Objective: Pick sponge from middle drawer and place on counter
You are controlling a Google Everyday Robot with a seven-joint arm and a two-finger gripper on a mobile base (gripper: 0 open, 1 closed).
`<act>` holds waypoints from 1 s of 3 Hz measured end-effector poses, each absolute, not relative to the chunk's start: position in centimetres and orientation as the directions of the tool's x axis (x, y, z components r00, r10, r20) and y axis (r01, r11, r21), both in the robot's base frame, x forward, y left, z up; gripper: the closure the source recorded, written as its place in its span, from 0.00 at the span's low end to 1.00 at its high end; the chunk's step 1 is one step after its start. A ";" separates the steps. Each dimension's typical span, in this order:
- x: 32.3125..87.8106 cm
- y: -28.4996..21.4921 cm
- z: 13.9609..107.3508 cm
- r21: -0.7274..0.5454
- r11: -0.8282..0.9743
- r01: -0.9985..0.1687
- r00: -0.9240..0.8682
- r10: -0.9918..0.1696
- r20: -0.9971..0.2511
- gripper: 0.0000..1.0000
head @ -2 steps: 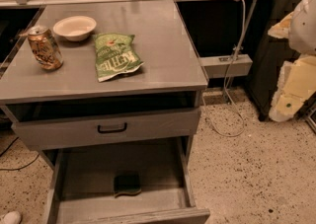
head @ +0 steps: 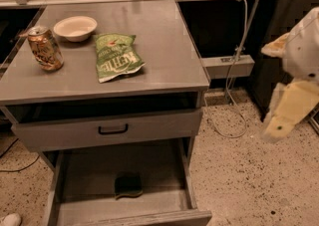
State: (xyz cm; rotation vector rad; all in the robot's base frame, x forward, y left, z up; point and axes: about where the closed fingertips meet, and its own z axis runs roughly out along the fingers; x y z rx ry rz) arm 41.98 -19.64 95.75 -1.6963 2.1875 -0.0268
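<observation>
The sponge [head: 128,185] lies dark face up, with a thin yellow edge showing, on the floor of the pulled-out middle drawer [head: 89,177], near its front wall. The counter [head: 164,46] is the grey top of the cabinet above it. My gripper [head: 279,123], cream and white, hangs in the air at the far right, well away from the cabinet, to the right of the drawer and higher than it. It holds nothing that I can see.
On the counter stand a white bowl [head: 75,27], a drink can [head: 45,48] and a green chip bag [head: 116,56]. A closed drawer front with a black handle [head: 112,130] sits above the open drawer. A cable [head: 234,95] hangs to the speckled floor at right.
My gripper has moved down and slightly left at the right edge. The sponge, the drawer and the things on the counter have not moved.
</observation>
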 end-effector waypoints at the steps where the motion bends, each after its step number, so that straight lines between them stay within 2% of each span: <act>1: 39.0 -15.6 89.5 -0.126 0.243 -0.962 -0.194 -0.930 -0.313 0.00; 3: 38.2 -14.2 86.6 -0.091 0.257 -0.962 -0.216 -0.921 -0.323 0.00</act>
